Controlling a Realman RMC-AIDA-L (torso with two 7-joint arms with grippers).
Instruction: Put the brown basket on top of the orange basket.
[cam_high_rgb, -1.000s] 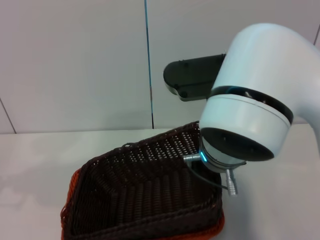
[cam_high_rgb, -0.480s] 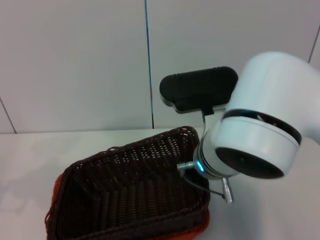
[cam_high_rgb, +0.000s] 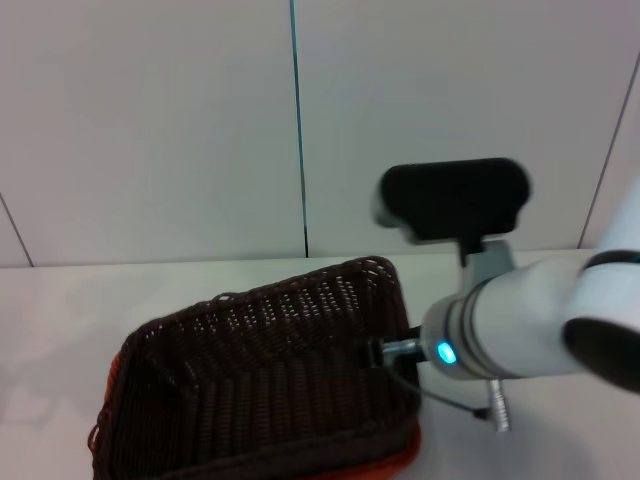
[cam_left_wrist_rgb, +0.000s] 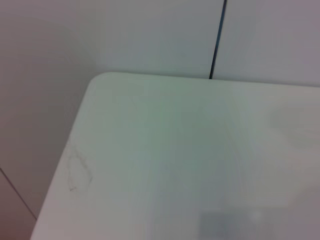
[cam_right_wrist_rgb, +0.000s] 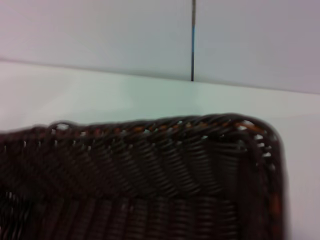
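Observation:
The brown basket sits nested in the orange basket at the front of the white table. Only thin strips of the orange basket show under its rim at the left and at the front right. My right arm reaches in from the right, with its wrist beside the brown basket's right rim. The black end of my right gripper stands above the basket's far right corner. The right wrist view shows the brown basket's far rim close up, with orange flecks through the weave. My left gripper is out of view.
A grey panelled wall with a dark seam stands behind the table. The left wrist view shows a bare rounded table corner with the wall next to it.
My right arm has shifted slightly to the right and is still at the brown basket's right rim. The stacked baskets shifted left and now lie still.

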